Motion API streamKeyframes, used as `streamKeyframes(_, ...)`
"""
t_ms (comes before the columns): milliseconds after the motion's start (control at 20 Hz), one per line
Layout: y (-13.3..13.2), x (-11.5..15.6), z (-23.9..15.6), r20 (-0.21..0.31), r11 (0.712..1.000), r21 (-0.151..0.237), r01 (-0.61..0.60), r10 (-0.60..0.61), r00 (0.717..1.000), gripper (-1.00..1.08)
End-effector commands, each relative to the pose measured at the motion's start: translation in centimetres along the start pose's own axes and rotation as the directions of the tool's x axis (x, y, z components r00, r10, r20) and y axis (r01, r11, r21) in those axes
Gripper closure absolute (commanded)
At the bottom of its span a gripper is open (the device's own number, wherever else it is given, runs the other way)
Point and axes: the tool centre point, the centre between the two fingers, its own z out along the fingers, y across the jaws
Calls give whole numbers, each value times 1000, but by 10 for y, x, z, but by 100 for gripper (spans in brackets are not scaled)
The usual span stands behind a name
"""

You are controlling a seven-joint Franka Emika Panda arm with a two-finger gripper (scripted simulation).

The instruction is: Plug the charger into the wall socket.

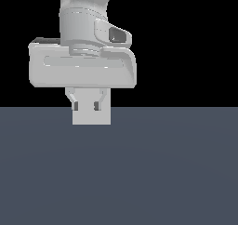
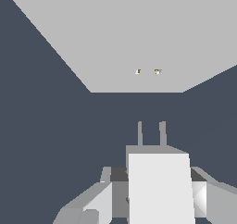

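In the wrist view the gripper (image 2: 159,197) is clamped on the charger (image 2: 159,186), an off-white block seated between the two fingers (image 2: 99,202), with its two thin prongs (image 2: 151,134) sticking out of the far end. The prongs point toward the wall socket (image 2: 115,33), a flat light-grey plate, and stand apart from it with dark floor between. The socket's two tiny orange holes (image 2: 147,71) sit roughly in line with the prongs. In the exterior view the gripper (image 1: 86,104) hangs just above the dark floor (image 1: 162,173), the pale block (image 1: 91,109) of the charger held between its fingers.
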Motion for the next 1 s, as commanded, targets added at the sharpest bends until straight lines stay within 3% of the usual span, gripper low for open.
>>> streamKeyframes(0,0,0,0,0,1000,0,0,0,1000,108)
streamKeyframes(950,0,48,8,0,1000,0,0,0,1000,108)
